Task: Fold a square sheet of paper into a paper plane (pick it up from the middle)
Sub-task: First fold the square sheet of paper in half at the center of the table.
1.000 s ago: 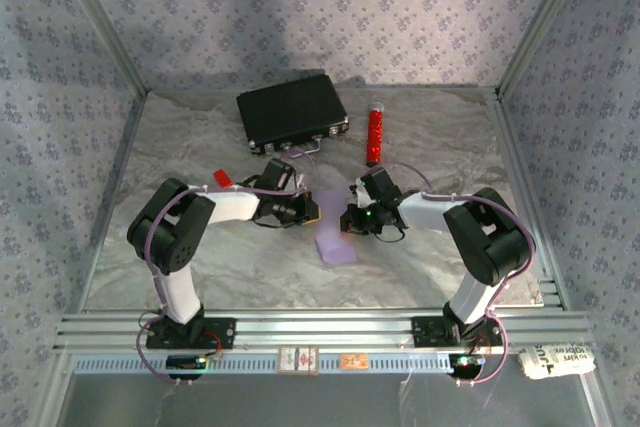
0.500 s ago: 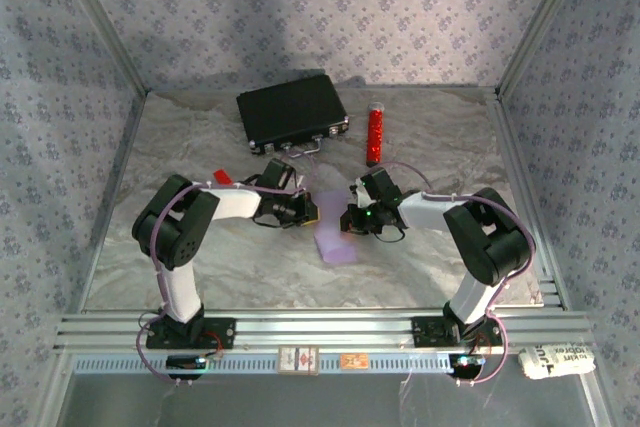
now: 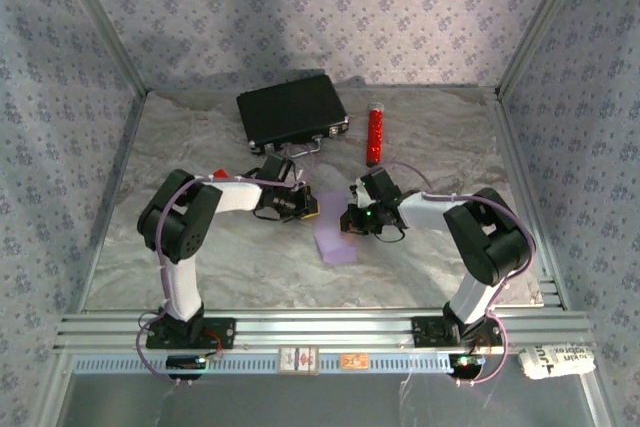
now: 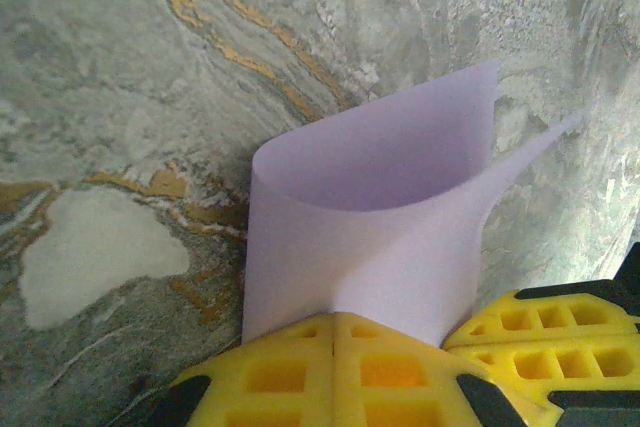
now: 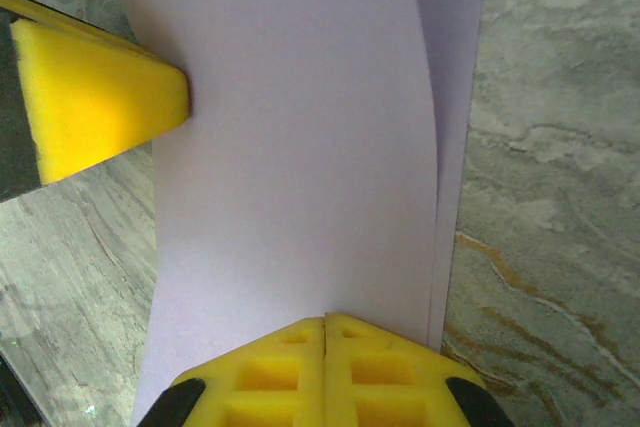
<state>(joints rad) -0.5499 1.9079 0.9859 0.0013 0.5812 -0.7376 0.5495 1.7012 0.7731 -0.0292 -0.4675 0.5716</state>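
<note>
Top view: lilac sheet (image 3: 335, 235) mid-table, curled up, caught between left gripper (image 3: 306, 206) and right gripper (image 3: 350, 219). Black case (image 3: 292, 112) and red cylinder (image 3: 375, 135) at far side, well apart from sheet.

Left wrist: left gripper (image 4: 335, 325) shut and pressing on sheet (image 4: 370, 212), which bows into open loop over marbled table (image 4: 120, 67).

Right wrist: right gripper (image 5: 325, 325) shut and pressing down on sheet (image 5: 300, 147), layers doubled at right. Other arm's yellow pad (image 5: 100, 97) touches sheet at left.
</note>
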